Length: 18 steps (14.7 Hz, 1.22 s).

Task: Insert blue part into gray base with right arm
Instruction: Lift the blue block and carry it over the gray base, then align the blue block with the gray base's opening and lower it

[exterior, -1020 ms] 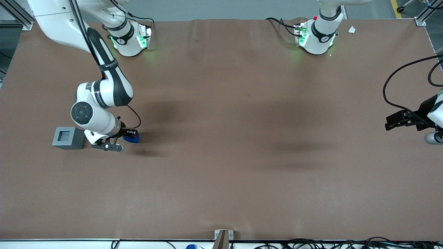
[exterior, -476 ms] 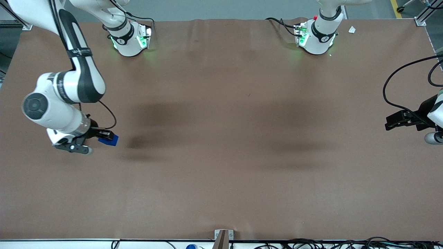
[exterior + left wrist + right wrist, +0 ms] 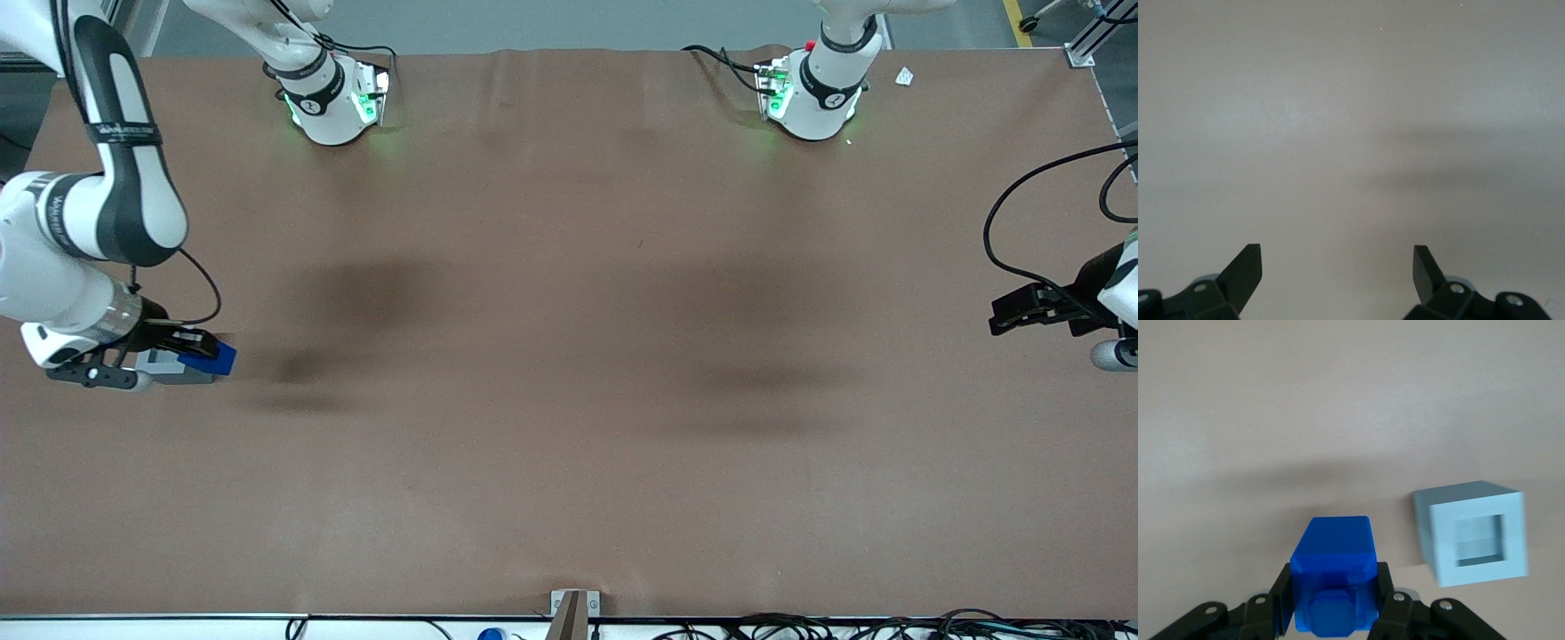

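Observation:
My right gripper [image 3: 197,349] is shut on the blue part [image 3: 207,358], a small bright-blue block, and holds it off the table at the working arm's end. In the right wrist view the blue part [image 3: 1333,570] sits between the black fingers [image 3: 1281,593], its raised knob facing the camera. The gray base [image 3: 1477,533] stands on the table beside it with its square recess open and empty. In the front view the gray base [image 3: 164,364] is mostly hidden under the gripper and the blue part; only a light-gray strip shows.
The right arm's white wrist [image 3: 62,302] hangs over the table's edge at the working arm's end. The brown table [image 3: 569,400] stretches toward the parked arm. A small metal bracket [image 3: 573,609] sits at the table's near edge.
My right gripper has carried the blue part from its pick-up spot sideways toward the working arm's end, and it now hangs beside the gray base, which the arm partly covers.

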Each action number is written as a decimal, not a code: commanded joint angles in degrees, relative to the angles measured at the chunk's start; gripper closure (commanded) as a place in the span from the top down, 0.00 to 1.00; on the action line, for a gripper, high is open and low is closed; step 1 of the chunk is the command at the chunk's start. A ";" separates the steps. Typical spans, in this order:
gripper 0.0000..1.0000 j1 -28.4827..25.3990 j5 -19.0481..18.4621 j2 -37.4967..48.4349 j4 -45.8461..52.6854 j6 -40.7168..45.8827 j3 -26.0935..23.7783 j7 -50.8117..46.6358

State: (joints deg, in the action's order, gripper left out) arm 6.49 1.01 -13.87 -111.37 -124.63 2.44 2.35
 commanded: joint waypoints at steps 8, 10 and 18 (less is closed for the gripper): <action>0.18 9.32 -0.48 2.18 -1.48 -1.05 -0.94 13.90; 0.18 10.29 -0.48 2.09 -1.48 -1.57 -0.94 15.13; 0.18 11.87 -0.48 0.42 -2.01 -2.81 -0.94 17.86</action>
State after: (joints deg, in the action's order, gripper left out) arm 16.55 1.00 -13.50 -112.34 -126.48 2.52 18.66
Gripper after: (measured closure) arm 0.489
